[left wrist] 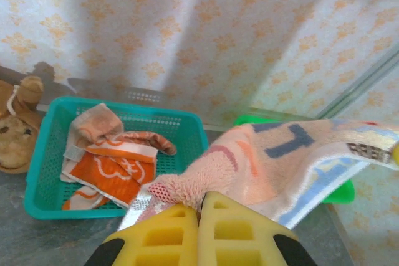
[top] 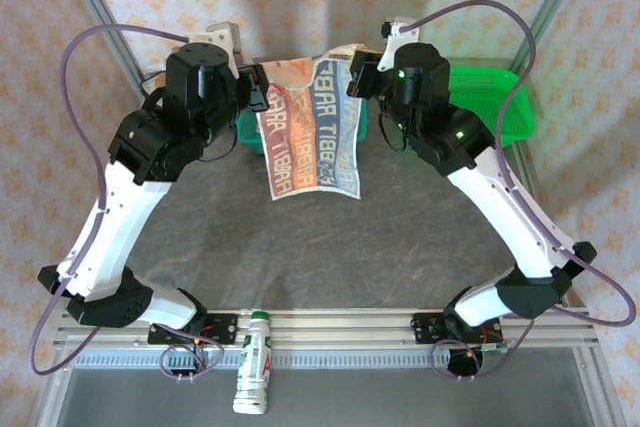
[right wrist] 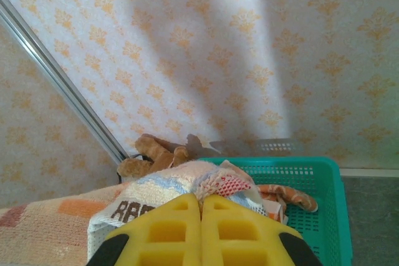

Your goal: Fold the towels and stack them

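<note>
A cream towel (top: pixel 310 127) with orange and blue lettering hangs spread in the air above the back of the table. My left gripper (top: pixel 262 87) is shut on its top left corner and my right gripper (top: pixel 352 77) on its top right corner. In the left wrist view the yellow jaws (left wrist: pixel 201 200) pinch the fluffy corner of the towel (left wrist: pixel 293 154). In the right wrist view the jaws (right wrist: pixel 201 199) pinch the other corner of the towel (right wrist: pixel 156 194). More towels (left wrist: pixel 112 169), orange with white prints, lie crumpled in the teal basket (left wrist: pixel 43 147).
The teal basket (top: pixel 247 132) stands behind the hanging towel. A green basket (top: pixel 500 107) sits at the back right. A brown teddy bear (left wrist: pixel 15 129) lies left of the teal basket. A white bottle (top: pixel 253 375) lies on the rail at the near edge.
</note>
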Controlling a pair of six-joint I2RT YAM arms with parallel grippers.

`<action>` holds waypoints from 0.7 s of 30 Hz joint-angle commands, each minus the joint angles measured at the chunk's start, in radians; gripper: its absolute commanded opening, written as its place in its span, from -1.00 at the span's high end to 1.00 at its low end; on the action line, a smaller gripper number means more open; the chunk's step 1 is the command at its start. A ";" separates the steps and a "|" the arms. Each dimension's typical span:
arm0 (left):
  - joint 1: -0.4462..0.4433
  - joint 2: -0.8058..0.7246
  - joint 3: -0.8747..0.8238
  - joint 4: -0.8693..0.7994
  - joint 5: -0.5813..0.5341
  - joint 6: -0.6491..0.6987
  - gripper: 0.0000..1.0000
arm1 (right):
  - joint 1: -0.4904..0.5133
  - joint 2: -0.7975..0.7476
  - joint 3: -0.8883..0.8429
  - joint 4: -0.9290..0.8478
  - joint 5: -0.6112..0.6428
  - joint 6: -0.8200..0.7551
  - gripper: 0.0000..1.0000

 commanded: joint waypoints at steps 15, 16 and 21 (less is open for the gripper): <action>-0.222 -0.235 -0.093 -0.088 -0.054 -0.047 1.00 | 0.044 -0.417 -0.308 -0.018 -0.209 0.008 1.00; -0.233 -0.245 -0.101 -0.092 -0.054 -0.055 1.00 | 0.044 -0.428 -0.306 -0.039 -0.219 0.021 1.00; -0.265 -0.280 -0.161 -0.116 -0.056 -0.139 1.00 | 0.046 -0.447 -0.287 -0.145 -0.212 0.116 1.00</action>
